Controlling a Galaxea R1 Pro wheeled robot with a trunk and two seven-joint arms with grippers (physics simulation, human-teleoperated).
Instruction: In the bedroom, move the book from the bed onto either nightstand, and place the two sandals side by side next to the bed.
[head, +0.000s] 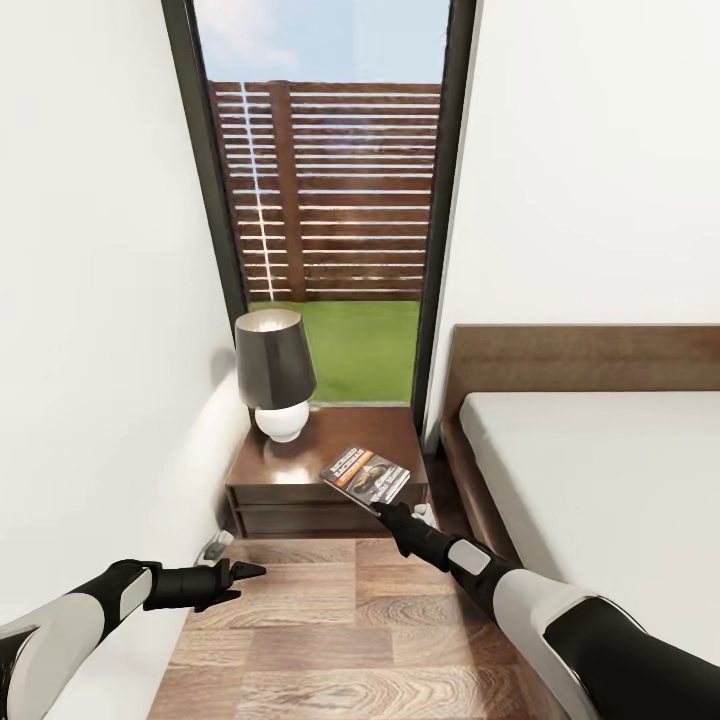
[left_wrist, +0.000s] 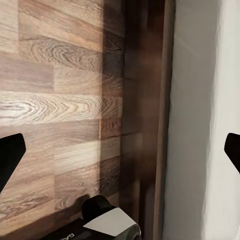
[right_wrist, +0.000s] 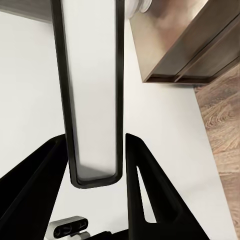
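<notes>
One book (head: 366, 475), one nightstand (head: 330, 470), one lamp (head: 273, 373), one bed (head: 610, 490), two hands: left (head: 243, 573), right (head: 385, 511).

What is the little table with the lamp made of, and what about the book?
The nightstand looks like dark brown wood with a glossy finish: its top mirrors the lamp. The book, held over it by the right claw, looks like a thick hardcover, with a printed picture cover and an orange band.

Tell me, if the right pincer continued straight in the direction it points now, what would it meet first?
Probably the nightstand top. The right pincer, shut on the book, points forward and left over it, toward the lamp; depth is unclear.
</notes>
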